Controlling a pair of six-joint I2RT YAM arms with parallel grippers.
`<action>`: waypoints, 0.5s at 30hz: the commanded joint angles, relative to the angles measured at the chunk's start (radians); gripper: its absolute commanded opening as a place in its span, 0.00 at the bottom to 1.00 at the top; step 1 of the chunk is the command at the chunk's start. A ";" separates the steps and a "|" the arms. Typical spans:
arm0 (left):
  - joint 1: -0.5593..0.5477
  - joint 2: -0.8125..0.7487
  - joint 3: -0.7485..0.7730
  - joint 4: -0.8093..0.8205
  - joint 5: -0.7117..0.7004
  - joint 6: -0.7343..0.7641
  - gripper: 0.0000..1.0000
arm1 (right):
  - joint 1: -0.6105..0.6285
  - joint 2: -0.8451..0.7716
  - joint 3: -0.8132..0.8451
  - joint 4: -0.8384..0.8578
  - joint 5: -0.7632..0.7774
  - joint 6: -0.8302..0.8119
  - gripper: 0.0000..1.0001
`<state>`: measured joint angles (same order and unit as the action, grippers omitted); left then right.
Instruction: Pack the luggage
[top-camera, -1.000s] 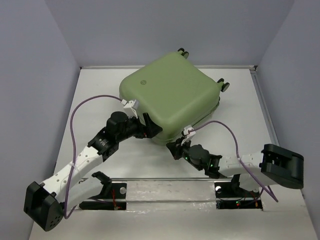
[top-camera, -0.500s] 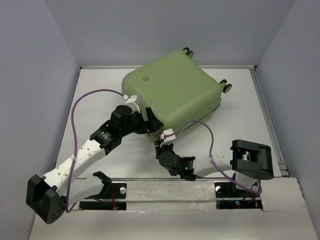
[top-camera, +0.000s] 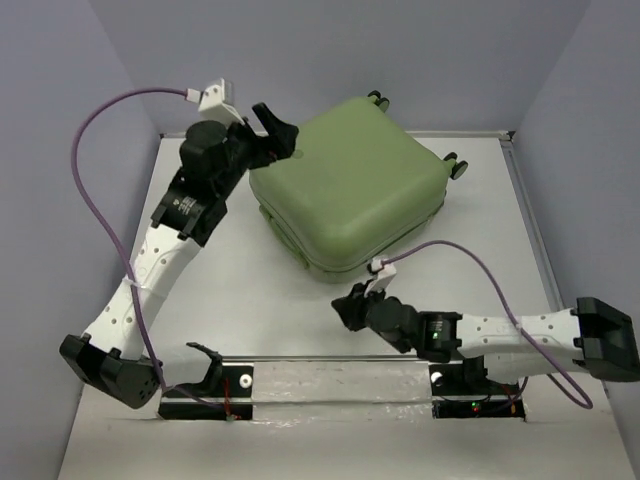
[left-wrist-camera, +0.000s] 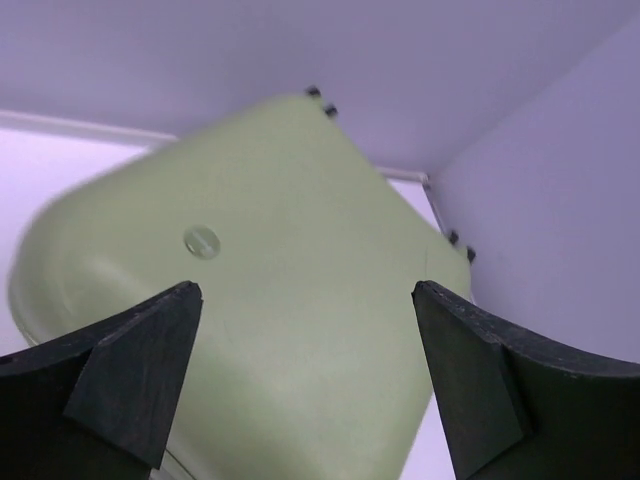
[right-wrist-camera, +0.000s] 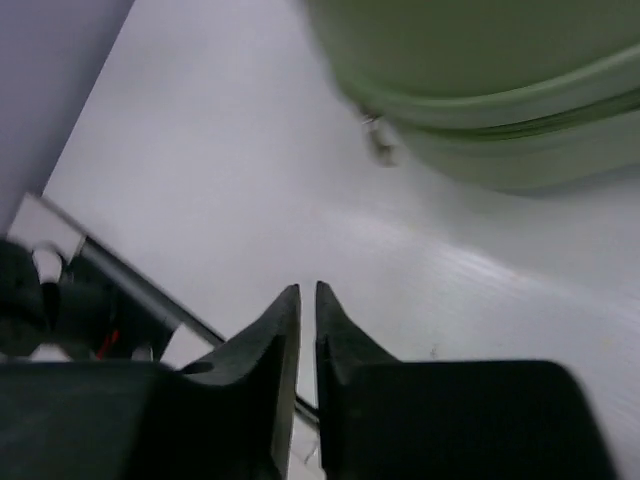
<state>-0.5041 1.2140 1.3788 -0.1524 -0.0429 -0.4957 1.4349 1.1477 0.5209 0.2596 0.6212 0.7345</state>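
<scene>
A small light-green hard-shell suitcase with rounded corners (top-camera: 350, 185) lies flat and closed on the white worktop (top-camera: 220, 290), in the upper centre of the top view. It is turned at an angle, so that one corner points toward the bottom of the frame. Green-and-black wheels (top-camera: 457, 168) stick out at its upper and right edges. In the left wrist view the shell fills the middle of the frame, with a small round embossed logo (left-wrist-camera: 201, 241) left of centre.

The left end effector (top-camera: 278, 132) is raised at the upper left of the top view, over the suitcase's upper-left corner. Its two black fingers are spread wide apart and hold nothing. The left wrist view shows them at the lower left and lower right, with the green shell between and beyond them. No contact with the shell can be made out.

The right end effector (top-camera: 345, 305) sits low in the lower centre of the top view, near the suitcase's nearest corner but apart from it. In the right wrist view its fingers (right-wrist-camera: 265, 340) are drawn close, with a thin slit between the tips and nothing in it. They do not quite meet. Above them, in the upper right of that view, runs the suitcase's zip seam with a small blurred metal pull (right-wrist-camera: 380, 145) hanging from it.

A purple cable (top-camera: 100, 130) loops over the left arm.
</scene>
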 joint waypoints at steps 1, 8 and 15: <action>0.156 0.139 0.140 0.002 0.076 0.039 0.99 | -0.224 -0.126 0.025 -0.354 0.011 0.086 0.07; 0.344 0.502 0.420 -0.114 0.127 0.115 0.99 | -0.702 -0.217 0.074 -0.453 -0.053 -0.039 0.07; 0.427 0.853 0.762 -0.206 0.304 0.109 0.99 | -0.954 -0.076 0.154 -0.410 -0.171 -0.145 0.07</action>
<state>-0.1066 1.9610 1.9377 -0.2951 0.1406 -0.4110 0.5728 1.0073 0.6067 -0.1589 0.5392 0.6670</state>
